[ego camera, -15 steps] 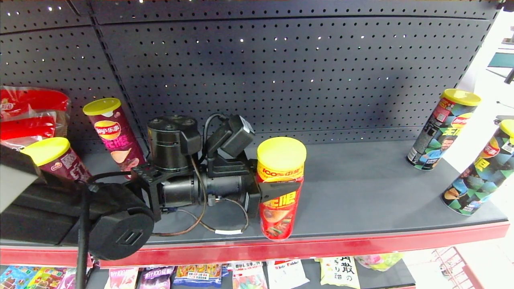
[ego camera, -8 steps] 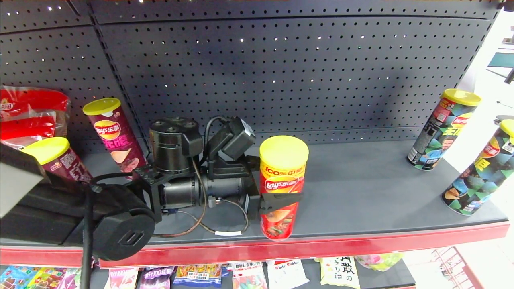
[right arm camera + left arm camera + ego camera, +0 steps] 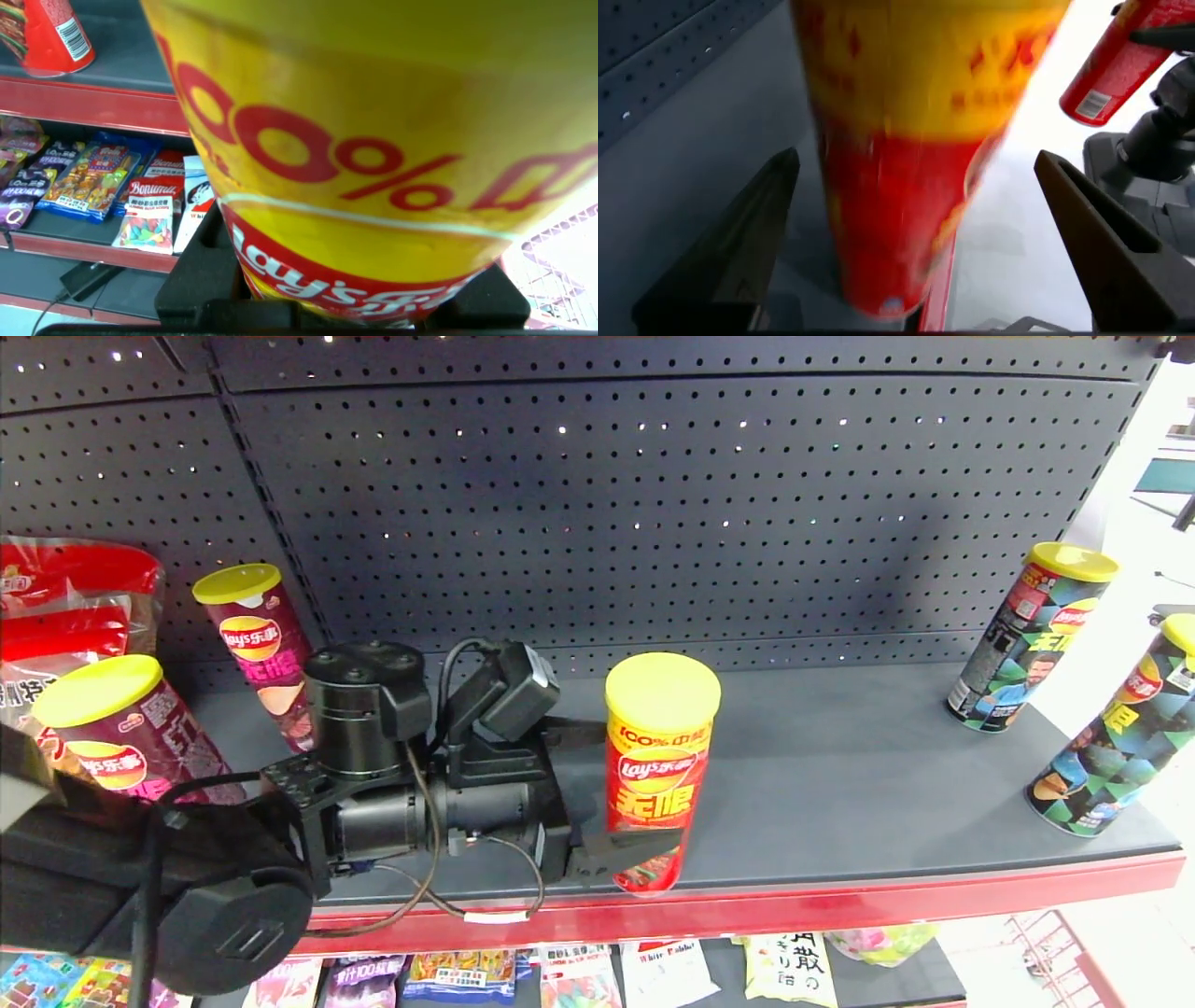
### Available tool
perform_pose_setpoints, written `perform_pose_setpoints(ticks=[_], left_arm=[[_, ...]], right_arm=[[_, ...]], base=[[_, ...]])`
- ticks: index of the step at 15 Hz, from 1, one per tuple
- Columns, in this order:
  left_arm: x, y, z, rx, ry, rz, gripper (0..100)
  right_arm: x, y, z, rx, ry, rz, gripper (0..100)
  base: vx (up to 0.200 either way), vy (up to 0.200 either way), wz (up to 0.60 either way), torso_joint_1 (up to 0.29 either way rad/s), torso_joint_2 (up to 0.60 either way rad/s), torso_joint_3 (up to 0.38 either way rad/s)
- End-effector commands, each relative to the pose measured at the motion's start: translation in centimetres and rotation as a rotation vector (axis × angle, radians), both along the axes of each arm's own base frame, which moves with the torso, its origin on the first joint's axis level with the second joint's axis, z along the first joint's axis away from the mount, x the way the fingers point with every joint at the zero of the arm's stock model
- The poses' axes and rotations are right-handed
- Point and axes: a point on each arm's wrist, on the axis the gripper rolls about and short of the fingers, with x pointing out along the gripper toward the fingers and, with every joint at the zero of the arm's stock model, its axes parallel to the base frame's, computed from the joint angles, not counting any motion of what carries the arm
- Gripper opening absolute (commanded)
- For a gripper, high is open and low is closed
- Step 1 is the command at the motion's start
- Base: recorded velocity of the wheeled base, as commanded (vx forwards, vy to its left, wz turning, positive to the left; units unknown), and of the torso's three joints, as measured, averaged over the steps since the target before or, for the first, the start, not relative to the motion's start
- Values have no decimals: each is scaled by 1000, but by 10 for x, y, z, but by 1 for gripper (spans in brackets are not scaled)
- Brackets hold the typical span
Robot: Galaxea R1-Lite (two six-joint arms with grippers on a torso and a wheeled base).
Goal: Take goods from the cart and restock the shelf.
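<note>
Broadly, the dark shelf (image 3: pixel 840 775) carries the scene. Purple cans (image 3: pixel 257 644) stand toward its left end and dark cans (image 3: pixel 1027 635) at its right end, both well apart from the work.

About the middle of the shelf's length, the red can (image 3: pixel 658 775) stands upright. Its base is right at the front edge, beside the red lip (image 3: pixel 840 901).

The left tool (image 3: pixel 917 163) is spread wide around the lower part of this can. Its fingers (image 3: pixel 738 243) sit one on each side with a clear gap between them and the label, so it has hold of nothing.

The right tool (image 3: pixel 1144 42) appears clamped around a second can (image 3: pixel 374 140), held out in front of the shelf.

I judge the red can to be light for its size: a thin-walled tube, stiff enough along its length but likely to dent under a hard squeeze. The glossy wrap looks slippery, so a moderate, even pinch would suit it better than a strong one.

Because the can is tall and narrow, it should tip easily, and with its base so close to the front edge, a sideways brush from either finger could send it off the shelf.

The best hold is probably on the middle of the body, with the pads on opposite sides. The yellow lid (image 3: pixel 663 691) is probably a push-on cap that could pop off, so it is not a place to grip.
</note>
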Motion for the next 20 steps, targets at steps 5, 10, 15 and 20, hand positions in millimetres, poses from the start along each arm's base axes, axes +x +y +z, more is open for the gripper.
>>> perform_pose_setpoints(ticks=[5, 10, 15, 20], left_arm=[[-38, 52, 1, 6, -1, 102, 100], [-97, 94, 15, -56, -21, 344, 100], [-152, 132, 27, -29, -26, 535, 100], [-220, 175, 35, 117, 57, 573, 100]], right_arm=[[0, 0, 0, -2, 5, 2, 0], [0, 0, 0, -5, 13, 7, 0], [5, 1, 21, -15, 26, 27, 0], [73, 23, 132, -16, 117, 187, 0]], base=[[0, 0, 0, 0, 0, 0], [0, 0, 0, 0, 0, 0], [0, 0, 0, 0, 0, 0], [0, 0, 0, 0, 0, 0]])
